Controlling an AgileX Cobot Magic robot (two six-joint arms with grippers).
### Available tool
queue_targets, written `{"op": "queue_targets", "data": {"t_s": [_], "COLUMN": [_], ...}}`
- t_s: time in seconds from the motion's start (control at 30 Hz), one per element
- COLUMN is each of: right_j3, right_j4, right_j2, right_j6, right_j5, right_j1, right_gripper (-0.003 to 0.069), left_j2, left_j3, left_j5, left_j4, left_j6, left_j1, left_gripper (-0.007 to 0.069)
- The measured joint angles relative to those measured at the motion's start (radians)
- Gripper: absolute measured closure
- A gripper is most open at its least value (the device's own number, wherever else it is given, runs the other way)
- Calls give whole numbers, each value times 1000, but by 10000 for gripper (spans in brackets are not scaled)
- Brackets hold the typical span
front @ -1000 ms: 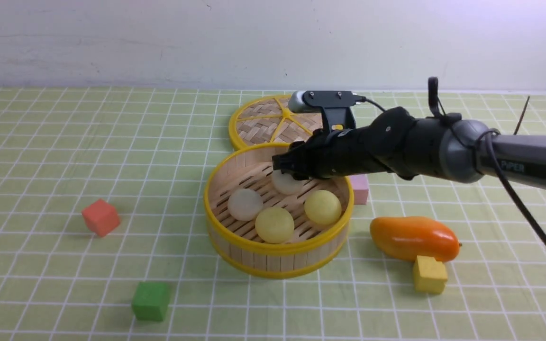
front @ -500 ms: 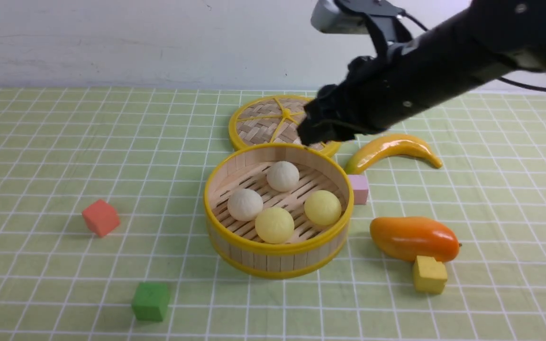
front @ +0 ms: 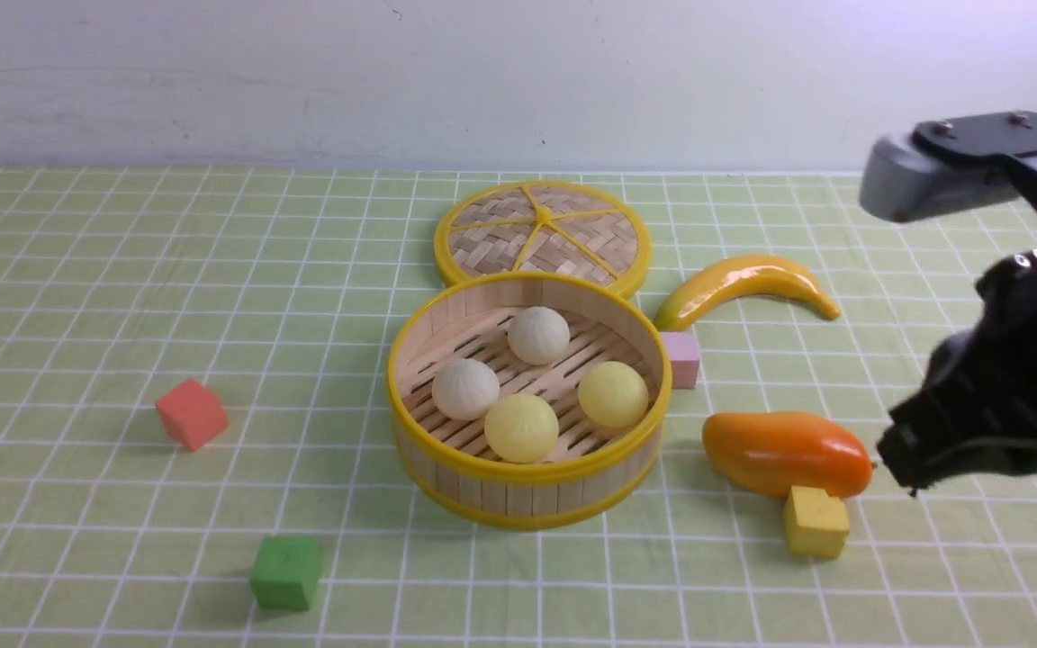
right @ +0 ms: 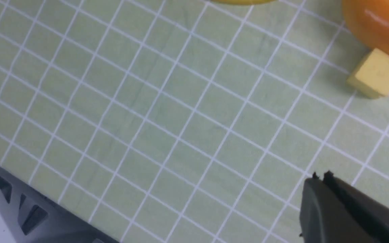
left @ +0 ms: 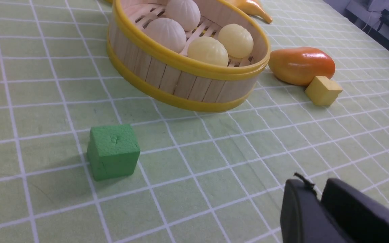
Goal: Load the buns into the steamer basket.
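The steamer basket (front: 527,472) stands mid-table, with all of the buns on its slatted floor. Two are off-white (front: 537,335) (front: 465,389) and two are pale yellow (front: 521,427) (front: 613,393). My right gripper (front: 898,461) hangs at the right, beyond the mango and well clear of the basket, shut with nothing in it. In the right wrist view its tips (right: 320,177) meet above bare cloth. My left gripper (left: 316,189) does not show in the front view. In its wrist view it is slightly open and empty, low over the cloth on the near side of the basket (left: 181,79).
The woven lid (front: 543,236) lies behind the basket, and a banana (front: 743,283) and pink cube (front: 683,358) lie to its right. An orange mango (front: 784,453) and yellow cube (front: 815,521) sit beside the right gripper. A red cube (front: 192,412) and green cube (front: 286,571) are at the left.
The right gripper rose out of the basket, leaving the off-white bun at the back. It swung right past the mango, and its jaws closed empty. The left arm stayed still.
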Motion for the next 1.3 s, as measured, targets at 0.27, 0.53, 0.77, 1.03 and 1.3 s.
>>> {"op": "queue_targets", "data": {"t_s": [0.27,0.53,0.77,1.03,1.3], "right_j3": [32,739,1221,1267,1266], "right_j4": [-60,-135,-150,-345,-400], "right_j2": [-93,-658,-1091,-1222,-1223], "right_j6": [-1,-11,75,294,392], "right_j5": [8,-681,-919,-851,-847], "right_j1": [-7,-255,-381,-389,-389], "right_gripper": [679,679,679,679,677], "left_j2": [0,0,0,0,0], "left_j3": [0,0,0,1,2], "left_j5": [0,0,1,2,4], "left_j4": [0,0,0,0,0], "left_j6": [0,0,0,0,0], "left_j1": [0,0,0,0,0], "left_gripper": [534,533,533,523,515]}}
